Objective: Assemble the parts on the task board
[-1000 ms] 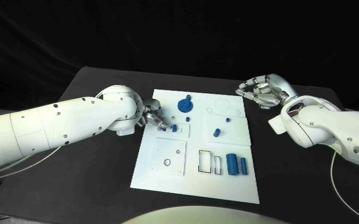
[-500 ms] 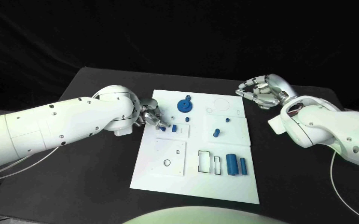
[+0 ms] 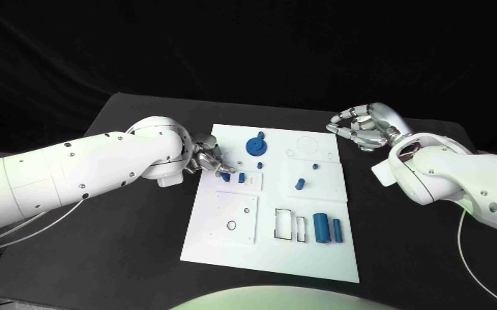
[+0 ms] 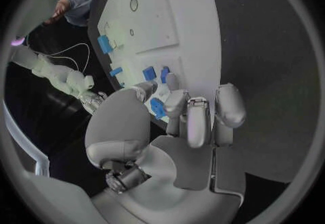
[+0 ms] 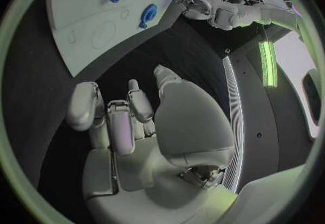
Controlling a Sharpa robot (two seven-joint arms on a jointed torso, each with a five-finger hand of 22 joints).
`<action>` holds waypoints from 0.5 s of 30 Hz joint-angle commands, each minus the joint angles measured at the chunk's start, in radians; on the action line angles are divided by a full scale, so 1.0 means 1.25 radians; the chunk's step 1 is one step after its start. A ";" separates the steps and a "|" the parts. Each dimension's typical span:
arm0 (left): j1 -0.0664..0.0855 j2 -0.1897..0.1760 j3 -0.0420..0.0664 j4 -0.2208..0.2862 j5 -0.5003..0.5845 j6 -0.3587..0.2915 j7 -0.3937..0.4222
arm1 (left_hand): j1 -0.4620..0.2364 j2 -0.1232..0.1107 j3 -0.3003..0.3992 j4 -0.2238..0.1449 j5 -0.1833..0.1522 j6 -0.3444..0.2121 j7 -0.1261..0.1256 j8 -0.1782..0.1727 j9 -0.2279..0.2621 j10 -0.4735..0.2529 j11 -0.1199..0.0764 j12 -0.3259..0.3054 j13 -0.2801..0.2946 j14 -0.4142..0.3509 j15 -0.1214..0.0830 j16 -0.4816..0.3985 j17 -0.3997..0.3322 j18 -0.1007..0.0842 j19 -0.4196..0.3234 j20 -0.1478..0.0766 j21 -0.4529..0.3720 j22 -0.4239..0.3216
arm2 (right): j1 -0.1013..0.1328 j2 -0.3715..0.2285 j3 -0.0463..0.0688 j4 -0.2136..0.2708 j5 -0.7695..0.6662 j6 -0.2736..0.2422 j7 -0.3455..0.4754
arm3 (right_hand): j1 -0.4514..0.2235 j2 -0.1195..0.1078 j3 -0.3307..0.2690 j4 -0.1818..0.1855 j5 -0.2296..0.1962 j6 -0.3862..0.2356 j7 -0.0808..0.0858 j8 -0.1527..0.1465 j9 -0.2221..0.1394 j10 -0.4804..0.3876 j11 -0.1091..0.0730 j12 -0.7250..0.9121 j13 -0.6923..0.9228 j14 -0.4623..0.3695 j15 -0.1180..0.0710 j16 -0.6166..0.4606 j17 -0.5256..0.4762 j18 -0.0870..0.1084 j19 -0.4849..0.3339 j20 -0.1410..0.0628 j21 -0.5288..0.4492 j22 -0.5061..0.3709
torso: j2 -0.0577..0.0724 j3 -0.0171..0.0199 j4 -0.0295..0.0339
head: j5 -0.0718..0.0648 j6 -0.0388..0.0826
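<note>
Black tabletop [image 3: 124, 252] is spread under the scene, with the white task board [image 3: 271, 252] laid at its middle. At the board's left edge the left hand [image 3: 207, 158] is seen with its fingers curled down over a small blue part [image 3: 226, 177]; in the left wrist view that part [image 4: 157, 108] is lodged between the thumb and the fingertips [image 4: 175, 99], so it is held in a pinch, over or on the board surface — contact with the board cannot be judged. Just beside it a second small blue part [image 3: 241, 177] is stood on the board, apart from the fingers. Farther toward the back of the board a larger blue gear-like part [image 3: 256, 144] is set, and a blue peg [image 3: 299, 183] is placed near the board's centre. Toward the front right, two blue cylinders [image 3: 328, 227] are laid side by side, next to black-outlined rectangular slots [image 3: 289, 224]. Well apart from all of these, off the board's right rear corner, the right hand [image 3: 359, 129] is held above the table with its fingers curled inward around nothing; in the right wrist view the fingers [image 5: 115, 121] are bent toward the palm, with the board [image 5: 81, 13] lying beyond them.
</note>
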 commanded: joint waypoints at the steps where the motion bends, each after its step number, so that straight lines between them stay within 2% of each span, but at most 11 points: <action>1: 0.000 0.003 0.001 0.000 0.025 -0.004 0.003 | 0.001 0.003 -0.004 -0.001 0.002 -0.005 0.003 0.001 -0.001 -0.005 0.001 -0.004 0.000 0.050 -0.002 0.002 0.070 -0.001 -0.001 0.001 -0.003 -0.001 | 0.000 0.000 0.000 0.001 -0.002 0.004 0.006 | -0.003 0.006 -0.005 0.001 0.005 -0.005 -0.002 0.005 0.001 -0.007 0.000 -0.004 -0.001 0.038 -0.007 -0.003 0.005 0.005 -0.005 -0.002 -0.004 -0.001 | 0.000 0.0000 -0.0004 | 0.001 0.000; 15: 0.000 0.007 0.001 -0.007 0.038 -0.001 0.003 | 0.023 0.010 0.002 -0.002 0.003 -0.009 0.003 0.001 -0.003 -0.008 0.002 -0.006 -0.002 0.050 0.000 0.002 0.069 -0.001 -0.002 0.003 -0.004 -0.001 | 0.000 0.000 0.000 0.001 -0.002 0.003 0.005 | -0.003 0.006 -0.005 0.001 0.005 -0.005 -0.002 0.005 0.001 -0.007 0.000 -0.004 -0.001 0.038 -0.007 -0.003 0.005 0.005 -0.005 -0.002 -0.004 -0.001 | 0.000 -0.0001 -0.0004 | 0.001 -0.001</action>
